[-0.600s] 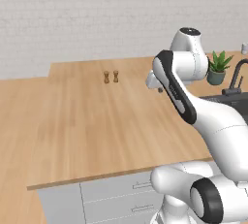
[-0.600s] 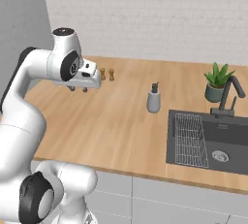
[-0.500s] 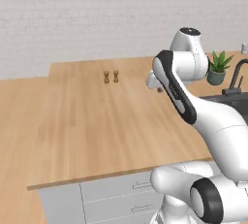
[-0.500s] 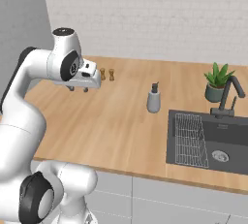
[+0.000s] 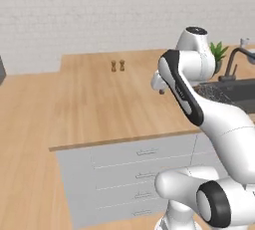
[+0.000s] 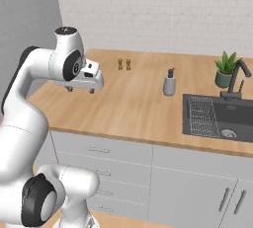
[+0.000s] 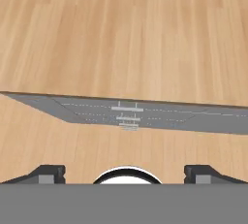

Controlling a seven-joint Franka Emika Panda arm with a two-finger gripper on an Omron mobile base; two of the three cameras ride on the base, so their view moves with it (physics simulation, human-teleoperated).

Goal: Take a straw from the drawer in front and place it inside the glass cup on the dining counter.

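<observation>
Kitchen with white brick wall, light wood tabletop over grey cabinets, sink with faucet at the right, potted plant beside it, soap dispenser and two small shakers further back

Gripper raised above the floor just in front of the tabletop's front edge, empty, fingers wide apart at the foot of the hand view

Stack of grey drawer fronts directly below, all shut, slim handles seen from above in the hand view

Straw presumably inside a closed drawer; glass cup and dining counter not to be made out from here

Task judged barely begun: drawer not yet opened, nothing picked up; opening, grasping the straw, carrying it and dropping it into the cup all left
</observation>
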